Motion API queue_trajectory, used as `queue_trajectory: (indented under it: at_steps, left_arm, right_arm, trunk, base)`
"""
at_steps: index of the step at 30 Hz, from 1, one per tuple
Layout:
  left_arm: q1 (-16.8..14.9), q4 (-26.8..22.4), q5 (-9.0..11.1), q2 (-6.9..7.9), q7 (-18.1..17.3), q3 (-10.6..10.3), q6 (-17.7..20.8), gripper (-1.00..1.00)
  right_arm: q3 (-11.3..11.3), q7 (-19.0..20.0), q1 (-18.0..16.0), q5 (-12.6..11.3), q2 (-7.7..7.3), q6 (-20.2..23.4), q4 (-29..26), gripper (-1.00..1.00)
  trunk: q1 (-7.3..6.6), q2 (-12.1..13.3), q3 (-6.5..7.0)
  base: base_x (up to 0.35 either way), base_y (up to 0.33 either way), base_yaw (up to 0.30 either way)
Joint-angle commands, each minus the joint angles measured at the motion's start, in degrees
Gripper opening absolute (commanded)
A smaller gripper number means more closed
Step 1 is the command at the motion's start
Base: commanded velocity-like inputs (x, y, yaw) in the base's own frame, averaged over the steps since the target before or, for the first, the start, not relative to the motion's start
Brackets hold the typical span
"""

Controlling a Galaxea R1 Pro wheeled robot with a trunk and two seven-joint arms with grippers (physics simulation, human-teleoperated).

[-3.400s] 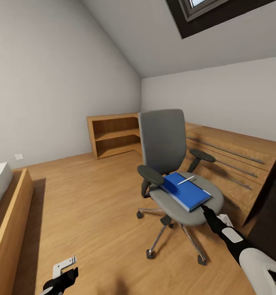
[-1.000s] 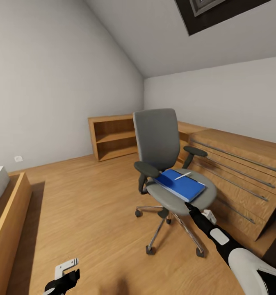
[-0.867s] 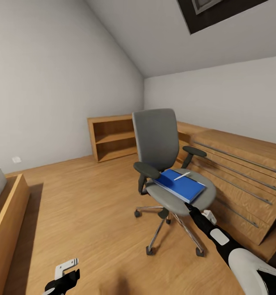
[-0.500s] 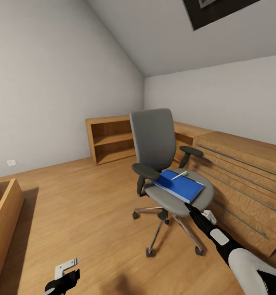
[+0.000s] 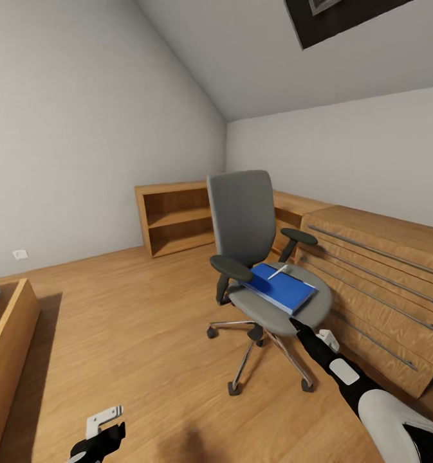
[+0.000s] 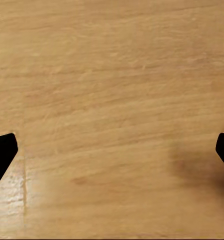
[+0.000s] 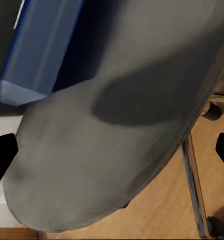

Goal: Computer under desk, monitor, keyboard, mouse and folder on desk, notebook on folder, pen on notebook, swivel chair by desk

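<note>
1. Wooden floor [image 5: 132, 334] and sloped grey walls fill the head view; the swivel chair [image 5: 255, 257] stands right of centre, the folder [image 5: 282, 288] flat on its seat with a pale pen [image 5: 278, 272] on top. The right gripper [image 5: 296, 323] reaches toward the seat's front edge.
2. Left wrist view: the left gripper [image 6: 112, 152] has its jaws spread wide over bare floor.
3. Right wrist view: the right jaws are open, empty, near the folder's corner [image 7: 37, 55]. Nudging the chair could roll it away or shake the pen off.

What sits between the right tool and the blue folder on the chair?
Only bare grey seat padding of the swivel chair separates the right tool from the folder, as the right wrist view shows.
</note>
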Motion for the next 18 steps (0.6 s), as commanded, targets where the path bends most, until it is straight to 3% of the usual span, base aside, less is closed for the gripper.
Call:
queue_trajectory:
  at_steps: [1, 14, 18]
  left_arm:
    - [0.0, -0.12, 0.52, 0.03, 0.24, -0.06, 0.27, 1.0]
    - [0.0, -0.12, 0.53, 0.02, 0.26, -0.06, 0.27, 1.0]
    - [0.0, -0.12, 0.55, 0.03, 0.29, -0.06, 0.27, 1.0]
  right_arm:
    - [-0.21, 0.19, -0.03, -0.5, 0.0, 0.52, -0.01, 1.0]
    - [-0.21, 0.11, -0.03, -0.4, -0.02, 0.42, -0.01, 1.0]
    - [-0.21, 0.05, -0.03, -0.4, -0.03, 0.42, -0.01, 1.0]
  trunk:
    - [-0.05, -0.03, -0.06]
    - [-0.05, -0.03, -0.06]
    - [-0.05, -0.03, -0.06]
  base:
    - [-0.321, 0.0, 0.0]
    - [-0.331, 0.0, 0.0]
    - [-0.171, 0.0, 0.0]
